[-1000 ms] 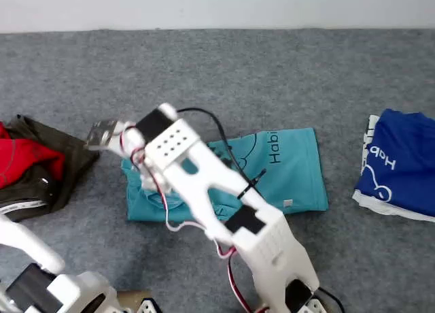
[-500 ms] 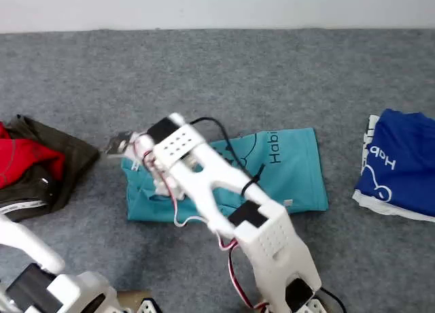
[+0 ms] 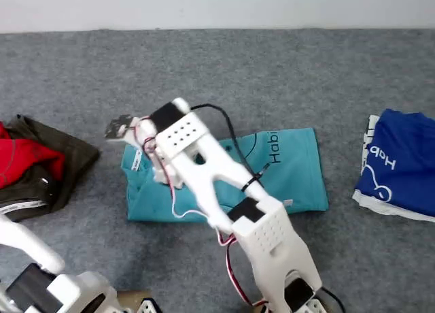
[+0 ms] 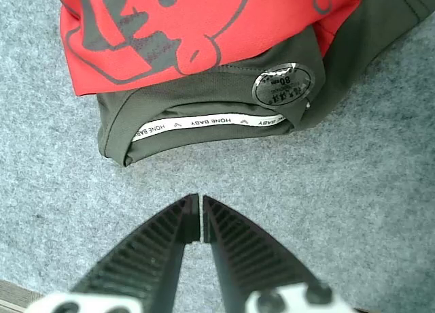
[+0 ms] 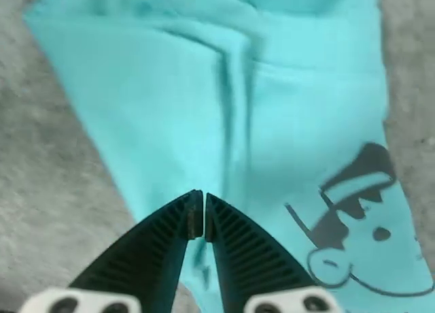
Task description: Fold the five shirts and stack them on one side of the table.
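Hovering with jaws pressed together on nothing, the right gripper (image 5: pixel 197 221) was recorded over the teal shirt (image 3: pixel 299 177), at the end nearer the olive shirt (image 3: pixel 68 153). Judged: jaws should be opened, one edge pinched, then carried flat across so no crease bunches. The left gripper (image 4: pixel 200 221), likewise closed and empty, was noted beside the olive shirt, red shirt (image 4: pixel 170 27) atop; blue shirt (image 3: pixel 397 163) well apart.
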Available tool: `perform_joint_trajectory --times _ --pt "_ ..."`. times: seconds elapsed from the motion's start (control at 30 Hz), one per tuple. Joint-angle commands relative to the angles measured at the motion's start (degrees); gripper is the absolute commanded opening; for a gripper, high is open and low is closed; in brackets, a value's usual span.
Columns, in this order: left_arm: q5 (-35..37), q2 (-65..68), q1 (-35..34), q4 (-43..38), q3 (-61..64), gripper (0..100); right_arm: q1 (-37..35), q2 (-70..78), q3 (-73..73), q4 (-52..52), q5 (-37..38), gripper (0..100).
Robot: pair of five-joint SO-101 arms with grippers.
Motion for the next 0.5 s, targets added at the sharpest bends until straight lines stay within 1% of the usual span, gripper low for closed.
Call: perform_joint_trajectory --times 0.0,0.1,0.2,0.37,0.47 --pt "-0.5 -2.7 0.3 0.3 -2.6 2 -1.2 -4.4 -2.3 2.7 -3.0 0.9" --pt "-0.6 -2.7 0.3 0.3 -2.6 2 -0.8 -5.5 3.3 2.7 -3.4 0.9" --pt "-0.6 -2.7 0.3 0.3 -2.6 2 1.2 -6.8 10.4 2.5 -3.3 0.9" --pt "-0.6 -2.7 0.3 0.3 -2.6 2 7.0 -5.4 12.5 2.0 -3.3 0.9" --pt "-0.6 -2.7 1.0 0.3 -2.5 2 9.8 -1.8 12.6 -0.6 -3.2 0.9"
